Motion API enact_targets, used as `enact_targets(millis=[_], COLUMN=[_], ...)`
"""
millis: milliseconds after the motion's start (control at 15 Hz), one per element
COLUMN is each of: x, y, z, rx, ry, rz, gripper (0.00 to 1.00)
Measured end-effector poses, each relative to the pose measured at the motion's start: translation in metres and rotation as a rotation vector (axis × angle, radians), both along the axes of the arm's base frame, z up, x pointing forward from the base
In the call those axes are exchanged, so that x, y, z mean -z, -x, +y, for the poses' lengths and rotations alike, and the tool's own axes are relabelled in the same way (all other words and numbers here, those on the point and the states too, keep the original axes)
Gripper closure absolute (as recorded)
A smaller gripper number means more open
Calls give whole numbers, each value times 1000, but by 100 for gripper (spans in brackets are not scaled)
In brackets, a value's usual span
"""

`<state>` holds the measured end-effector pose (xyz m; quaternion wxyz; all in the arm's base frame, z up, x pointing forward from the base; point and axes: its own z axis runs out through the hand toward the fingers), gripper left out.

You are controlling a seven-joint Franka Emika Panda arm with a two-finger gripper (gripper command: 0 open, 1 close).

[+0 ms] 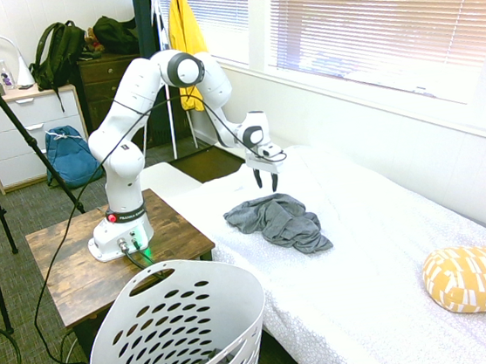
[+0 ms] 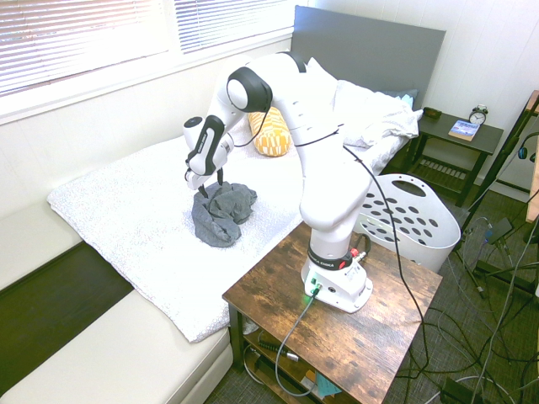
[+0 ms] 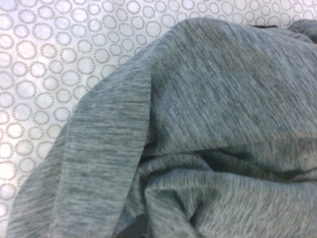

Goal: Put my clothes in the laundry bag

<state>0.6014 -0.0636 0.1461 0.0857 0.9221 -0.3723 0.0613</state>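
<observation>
Grey T-shirt (image 3: 208, 134) weave and ringed bedspread (image 3: 59, 59), wrist view only.

I see a bed (image 1: 386, 280) covered by a white spread printed with small dotted grey rings (image 3: 44, 64). A crumpled heather-grey jersey T-shirt (image 1: 280, 222) lies on the spread, near the bed's middle. Toward the head end lies a yellow-and-white patterned bolster pillow (image 1: 480, 278), well apart from the shirt. In the second exterior view, rumpled white bedding (image 2: 370, 114) is piled at the grey headboard (image 2: 370, 46).
</observation>
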Motion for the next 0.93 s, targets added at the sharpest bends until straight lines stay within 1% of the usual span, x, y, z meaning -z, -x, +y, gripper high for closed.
enact_targets(millis=[267, 333, 600, 933], x=[49, 57, 77, 75], y=[-15, -18, -22, -25], z=[-16, -18, -26, -33], rx=[26, 29, 42, 48], ry=[21, 30, 45, 28], rz=[21, 24, 37, 32], gripper=[0, 100, 100, 100])
